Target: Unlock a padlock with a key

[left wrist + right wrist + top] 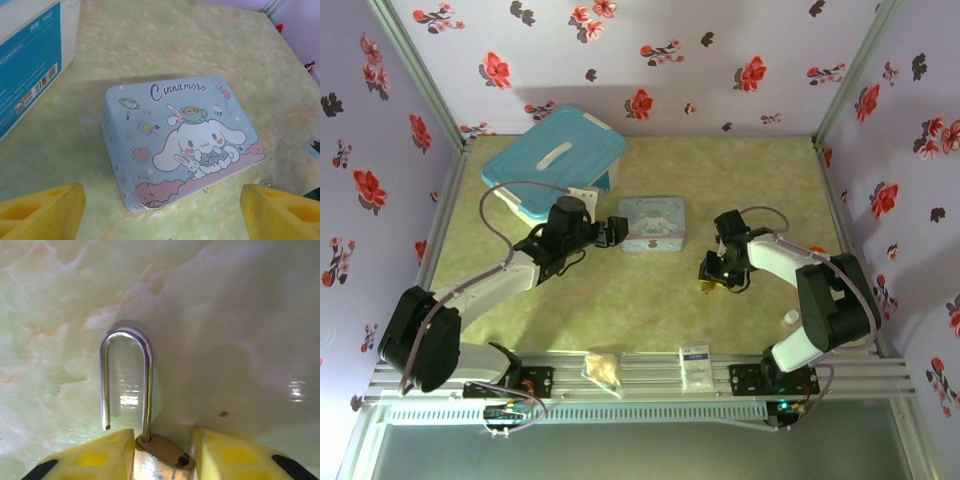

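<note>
Right gripper (162,440) low over the marbled green table (240,315), yellow pads (95,455) flanking the brass body of the padlock (159,454) — close against both sides, yet impossible to tell whether pinching or merely bracketing. Padlock lying on the table right of centre, well apart from the tin. Silvery shackle (148,390) pointing away from the fingers, one leg seated in the body, the other ending free just above one pad.

Left gripper (165,215) spread wide, holding nothing, hovering just short of the pale blue Cinnamoroll tin (185,145). Tin lid down — contents hidden. Further back on the left, a plastic box with a turquoise lid (555,160), lid on, contents likewise unseen. On the front rail, a small clear bag (603,368) and a white packet (695,365). Near the right arm's base, a small white cap (790,317) on the table.
</note>
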Motion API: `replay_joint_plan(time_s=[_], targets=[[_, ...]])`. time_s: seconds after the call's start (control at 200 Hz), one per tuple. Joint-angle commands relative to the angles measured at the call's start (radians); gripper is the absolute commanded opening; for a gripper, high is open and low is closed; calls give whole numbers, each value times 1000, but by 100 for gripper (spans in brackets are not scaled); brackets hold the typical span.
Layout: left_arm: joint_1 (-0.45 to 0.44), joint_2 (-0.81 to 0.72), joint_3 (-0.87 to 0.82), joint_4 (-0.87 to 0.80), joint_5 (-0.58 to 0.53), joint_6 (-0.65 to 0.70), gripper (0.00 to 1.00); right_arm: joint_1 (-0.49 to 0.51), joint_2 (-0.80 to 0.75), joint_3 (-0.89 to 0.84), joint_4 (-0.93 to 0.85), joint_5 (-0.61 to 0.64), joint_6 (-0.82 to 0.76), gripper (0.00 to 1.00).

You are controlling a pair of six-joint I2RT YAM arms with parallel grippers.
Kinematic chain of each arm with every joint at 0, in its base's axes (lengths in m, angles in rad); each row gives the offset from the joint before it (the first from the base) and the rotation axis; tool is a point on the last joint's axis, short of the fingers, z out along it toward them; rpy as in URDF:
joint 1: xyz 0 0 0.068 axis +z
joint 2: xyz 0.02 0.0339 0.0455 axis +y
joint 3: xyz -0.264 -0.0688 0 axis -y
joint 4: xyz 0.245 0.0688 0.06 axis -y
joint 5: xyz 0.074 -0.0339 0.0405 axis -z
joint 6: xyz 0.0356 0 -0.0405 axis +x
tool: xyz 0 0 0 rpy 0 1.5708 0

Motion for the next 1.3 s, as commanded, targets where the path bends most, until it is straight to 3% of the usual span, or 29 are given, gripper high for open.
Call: replay_joint_plan(time_s=[0.0, 0.175, 0.275, 0.31, 0.34, 0.42, 0.59, 0.75, 0.925, 1.105, 1.22, 1.295], targets=[[12, -37, -22, 23, 14, -19, 81, -21, 25, 12, -150, 152, -48, 40], [37, -77, -42, 7, 13, -18, 82, -10, -37, 50, -147, 205, -61, 43], [67, -110, -74, 2, 3, -4, 88, -3, -86, 100, -149, 242, -93, 60], [81, -122, -87, -6, -11, 3, 98, -2, -105, 118, -146, 262, -104, 67], [94, -134, -97, -20, -25, 11, 100, -2, -125, 130, -140, 287, -111, 72], [134, -170, -124, -54, -71, 30, 100, -2, -179, 152, -102, 348, -134, 99], [215, -255, -182, -101, -207, 69, 100, -27, -252, 146, 23, 446, -222, 99], [247, -357, -290, -9, -320, 128, 100, -43, -302, 82, 157, 599, -323, 99], [262, -407, -357, 56, -565, 245, 100, -167, -326, -65, 362, 510, -341, 99], [331, -482, -449, 165, -596, 297, 100, -221, -334, -304, 734, 530, -453, 99], [391, -394, -487, 331, -566, 368, 100, -239, -308, -408, 971, 536, -464, 99], [440, -303, -489, 385, -534, 365, 100, -250, -294, -413, 1017, 546, -455, 99]])
